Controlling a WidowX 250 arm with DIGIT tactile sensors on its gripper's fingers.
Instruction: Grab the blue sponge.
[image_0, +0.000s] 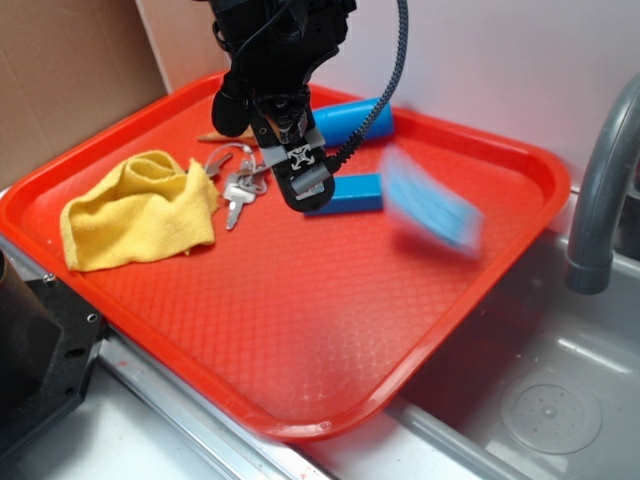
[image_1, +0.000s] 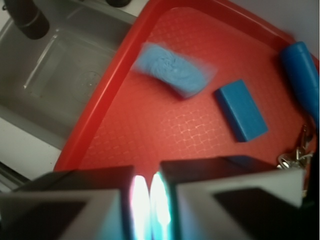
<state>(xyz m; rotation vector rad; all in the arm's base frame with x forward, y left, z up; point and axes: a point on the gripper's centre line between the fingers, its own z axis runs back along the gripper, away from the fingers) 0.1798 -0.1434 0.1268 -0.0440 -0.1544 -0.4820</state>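
One black gripper hangs above the middle of the red plastic tray, pointing downward, with its black cable looping off to the upper right. In the wrist view the two fingers stand pressed nearly together, with only a thin bright slit between them and nothing held.

Just beside the gripper tip, on its right, lies the smooth hard-edged blue rectangular block. Behind the gripper, near the tray's back rim, lies the blue plastic cylinder-shaped bottle on its side. To the left of the gripper sits a bunch of metal keys, and further left a crumpled yellow cloth.

The soft bright-blue oblong sponge is in motion to the right of the gripper, beyond the block, near the tray's right rim; it is apart from the fingers and appears blurred in both views. In the wrist view it is ahead of the fingers, left of the block.

Outside the tray, on the right, are a grey metal sink and a grey faucet.
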